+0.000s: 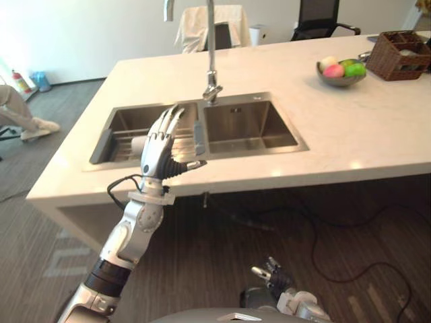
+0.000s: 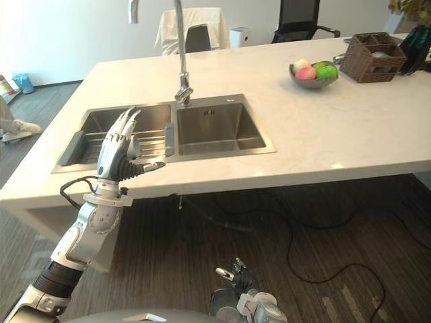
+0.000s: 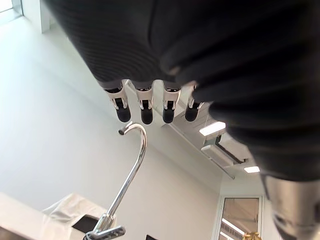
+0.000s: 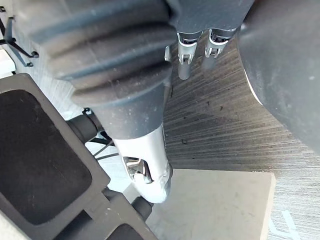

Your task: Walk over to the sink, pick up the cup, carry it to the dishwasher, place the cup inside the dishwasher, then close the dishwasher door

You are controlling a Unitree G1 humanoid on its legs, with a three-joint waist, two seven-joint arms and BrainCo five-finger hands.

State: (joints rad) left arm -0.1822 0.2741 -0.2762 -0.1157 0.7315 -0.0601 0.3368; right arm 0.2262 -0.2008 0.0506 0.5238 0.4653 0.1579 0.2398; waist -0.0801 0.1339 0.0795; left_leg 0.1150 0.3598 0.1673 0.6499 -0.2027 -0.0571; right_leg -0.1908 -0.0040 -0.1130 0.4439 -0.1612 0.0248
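A steel double sink [image 1: 249,128] is set in the white counter [image 1: 350,134], with a tall chrome faucet [image 1: 211,67] between its basins. A pale cup [image 1: 137,144] lies on a rack in the left basin, partly hidden behind my left hand [image 1: 158,145]. That hand is raised in front of the counter's near edge, fingers straight and pointing up, thumb out to the side, holding nothing. In the left wrist view its fingertips [image 3: 142,107] point toward the faucet [image 3: 130,170]. My right hand [image 1: 273,272] hangs low over the floor with relaxed fingers [image 4: 184,55] and is empty.
A bowl of fruit [image 1: 341,70] and a wicker basket [image 1: 399,55] stand on the counter at the far right. Chairs [image 1: 205,27] stand behind the counter. A person's leg and shoe [image 1: 27,121] show at the far left.
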